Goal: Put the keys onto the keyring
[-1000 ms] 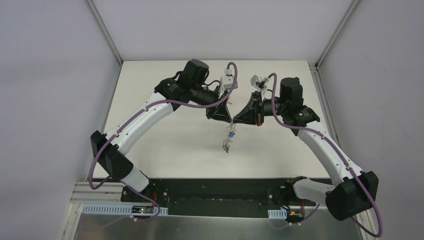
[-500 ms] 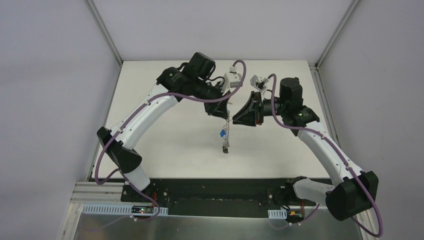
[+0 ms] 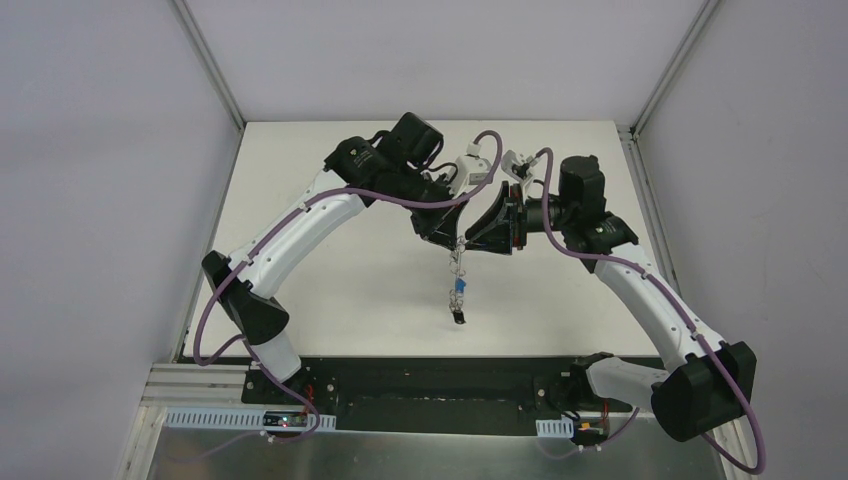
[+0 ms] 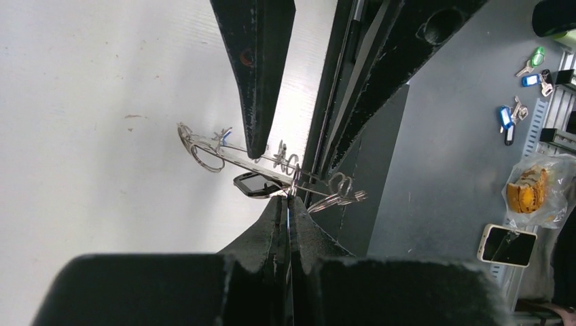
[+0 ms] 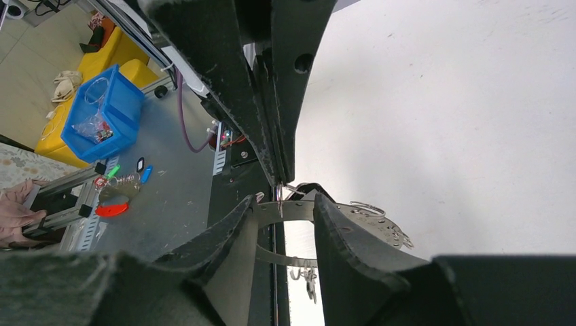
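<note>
The keyring (image 4: 231,156) hangs in the air over the white table (image 3: 330,260), just below the middle of the top view. It is seen edge-on as a thin grey strip, with small wire loops (image 4: 202,153) strung along its rim. The keys (image 3: 457,300) dangle from it in a short chain running down the frame, with a blue key (image 3: 458,286) about halfway along and a black key (image 3: 458,318) at the bottom end. In the centre of the left wrist view, a dark key head (image 4: 255,184) sits just under the strip. The left gripper (image 4: 288,204) shows at the bottom centre of its own view, its fingers pressed tight together and the ring's rim pinched at their tips. The right gripper (image 5: 284,201) faces it from the other side with its fingers (image 5: 227,251) spread. A stretch of the ring's flat band shows across the gap in the lower middle of the right wrist view, though whether the pads touch the metal cannot be told. In the top view the two grippers stand tip to tip. Along the right side of the left wrist view, a grey surface holds spare keys (image 4: 506,119) and a phone (image 4: 509,244). A blue bin (image 5: 102,109) sits in the upper left of the right wrist view.
</note>
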`<action>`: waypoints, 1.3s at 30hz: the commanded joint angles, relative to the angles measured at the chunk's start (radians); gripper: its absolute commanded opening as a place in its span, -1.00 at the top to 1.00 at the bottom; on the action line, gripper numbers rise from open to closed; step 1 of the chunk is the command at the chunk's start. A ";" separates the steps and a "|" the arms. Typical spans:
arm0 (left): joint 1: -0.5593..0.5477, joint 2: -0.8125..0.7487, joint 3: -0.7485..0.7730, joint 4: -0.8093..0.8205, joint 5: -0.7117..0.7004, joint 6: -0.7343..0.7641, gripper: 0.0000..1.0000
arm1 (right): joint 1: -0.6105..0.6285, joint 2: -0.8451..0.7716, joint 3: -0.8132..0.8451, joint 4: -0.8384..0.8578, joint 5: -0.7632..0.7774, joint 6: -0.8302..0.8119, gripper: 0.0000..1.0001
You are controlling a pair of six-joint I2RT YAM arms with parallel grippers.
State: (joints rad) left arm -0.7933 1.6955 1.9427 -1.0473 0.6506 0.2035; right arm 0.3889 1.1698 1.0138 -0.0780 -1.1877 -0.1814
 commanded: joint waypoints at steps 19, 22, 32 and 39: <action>-0.010 0.006 0.045 0.025 0.048 -0.050 1.00 | 0.028 0.027 -0.054 0.217 -0.072 0.156 0.71; -0.008 0.007 0.047 0.035 0.046 -0.057 1.00 | 0.030 0.030 -0.069 0.264 -0.071 0.209 0.94; 0.062 -0.015 0.015 0.128 0.175 -0.116 0.99 | 0.012 0.045 0.001 0.267 -0.062 0.250 1.00; 0.161 -0.135 -0.196 0.494 0.317 -0.296 0.53 | 0.007 0.071 0.055 0.272 -0.029 0.291 1.00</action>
State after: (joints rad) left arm -0.6754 1.6623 1.8423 -0.8558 0.8364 0.0502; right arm 0.3916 1.2331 1.0103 0.1459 -1.2194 0.0673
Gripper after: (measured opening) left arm 0.199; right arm 0.005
